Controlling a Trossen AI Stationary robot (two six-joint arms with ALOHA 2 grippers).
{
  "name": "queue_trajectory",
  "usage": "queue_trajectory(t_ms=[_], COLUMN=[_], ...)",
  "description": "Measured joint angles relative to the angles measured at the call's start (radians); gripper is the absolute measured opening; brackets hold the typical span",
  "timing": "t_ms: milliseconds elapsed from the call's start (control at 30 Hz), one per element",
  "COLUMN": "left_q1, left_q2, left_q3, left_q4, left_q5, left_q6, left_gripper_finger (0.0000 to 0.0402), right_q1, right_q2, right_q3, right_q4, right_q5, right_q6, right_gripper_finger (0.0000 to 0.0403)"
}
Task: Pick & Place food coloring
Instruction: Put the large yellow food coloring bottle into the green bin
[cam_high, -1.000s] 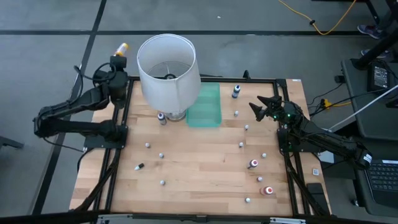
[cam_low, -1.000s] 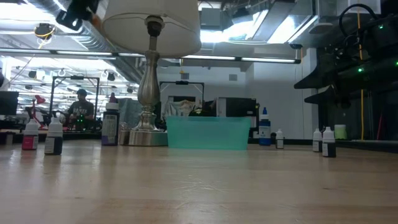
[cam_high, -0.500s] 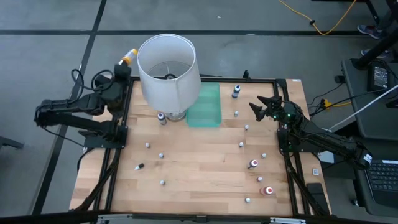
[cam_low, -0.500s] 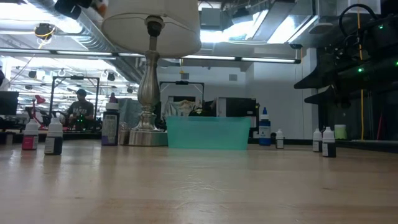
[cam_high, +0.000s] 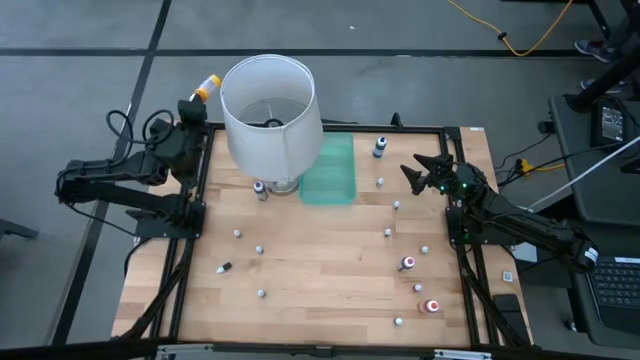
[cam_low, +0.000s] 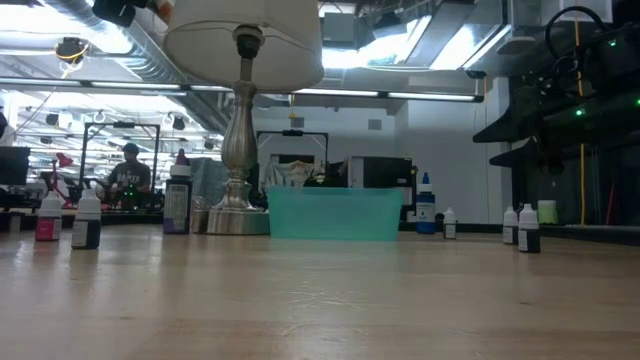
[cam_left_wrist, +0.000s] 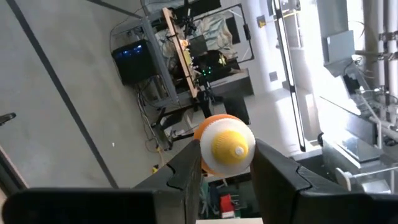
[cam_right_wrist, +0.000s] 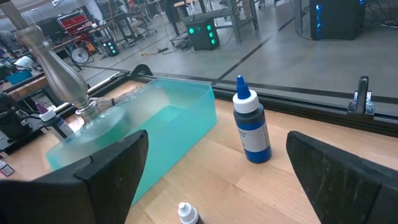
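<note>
My left gripper (cam_high: 193, 102) is raised over the table's far left corner, beside the white lampshade (cam_high: 270, 100), and is shut on a small yellow-orange food coloring bottle (cam_high: 207, 86). The low view shows that gripper (cam_low: 122, 9) at the top left, high above the table. Several tiny white-capped bottles stand scattered on the wooden table, among them two red ones (cam_high: 408, 263) (cam_high: 431, 306). My right gripper (cam_high: 412, 168) waits open at the table's right edge, with nothing between its fingers (cam_right_wrist: 112, 168). My left gripper pinches the yellow-orange bottle (cam_left_wrist: 226, 144) between its two fingers (cam_left_wrist: 186, 174), one on each side of it. The fingers point about level, and the wrist view shows the bottle end-on. The bottle is lifted clear and sticks out past the fingertips toward the lampshade.
The lamp stands on its metal base (cam_low: 236, 215) at the far left. A translucent green tray (cam_high: 330, 168) lies beside it. A larger blue bottle (cam_right_wrist: 252, 127) stands right of the tray. A black frame (cam_high: 465, 270) edges the table.
My left gripper has swung a little toward the lampshade and risen slightly, still shut on the yellow-orange bottle. The bottle has gone with it and now points more toward the lampshade.
</note>
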Motion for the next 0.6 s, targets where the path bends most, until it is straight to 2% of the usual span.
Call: queue_trajectory(t_ms=[133, 367, 600], left_q1=[0.001, 0.001, 0.001], left_q2=[0.006, 0.045, 0.068], left_q3=[0.022, 0.101, 0.162], left_q4=[0.000, 0.000, -0.001], left_q5=[0.000, 0.002, 0.003], left_q6=[0.012, 0.149, 0.219], left_gripper_finger=[0.0110, 0.0110, 0.0110], right_q1=[0.000, 0.000, 0.000], right_q2=[0.000, 0.000, 0.000], right_q3=[0.000, 0.000, 0.000], right_q4=[0.000, 0.000, 0.000], right_q5=[0.000, 0.000, 0.000], right_q6=[0.000, 0.000, 0.000], right_gripper_finger=[0.0382, 0.0382, 0.0382])
